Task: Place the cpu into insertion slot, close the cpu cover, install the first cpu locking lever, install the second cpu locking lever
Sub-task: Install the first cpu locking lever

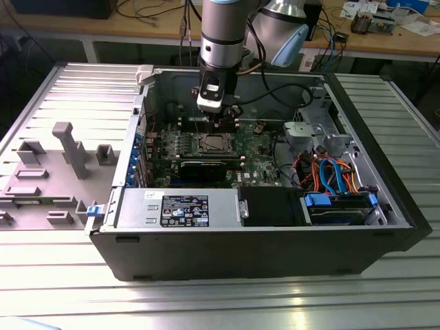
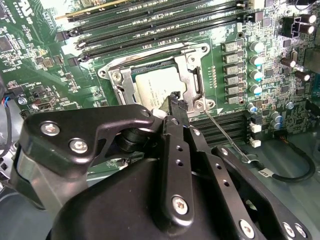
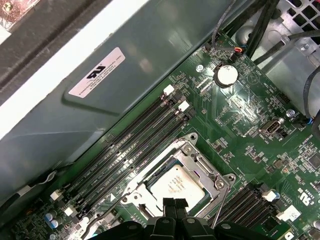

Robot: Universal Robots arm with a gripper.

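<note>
The cpu point(image 3: 176, 184), a silvery square chip, lies in the insertion slot point(image 1: 213, 143) on the green board. The cpu cover point(image 3: 201, 161), a silver frame, lies flat around the chip in both wrist views, and the chip's top point(image 2: 154, 86) shows through its window point(image 2: 192, 75). My gripper point(image 3: 174, 205) hangs just above the socket's edge, its two black fingertips point(image 2: 178, 103) pressed together with nothing seen between them. A thin wire locking lever point(image 2: 226, 134) slants away from one socket corner, near the fingers, its hooked end free.
Long black memory slots point(image 3: 130, 145) flank the socket on two sides. The open computer case's metal wall point(image 1: 148, 96) stands close behind. Cables point(image 1: 330, 168), a drive cage and a silvery power supply point(image 1: 182, 210) crowd the case. A grey fixture point(image 1: 69, 148) stands outside on the exterior view's left.
</note>
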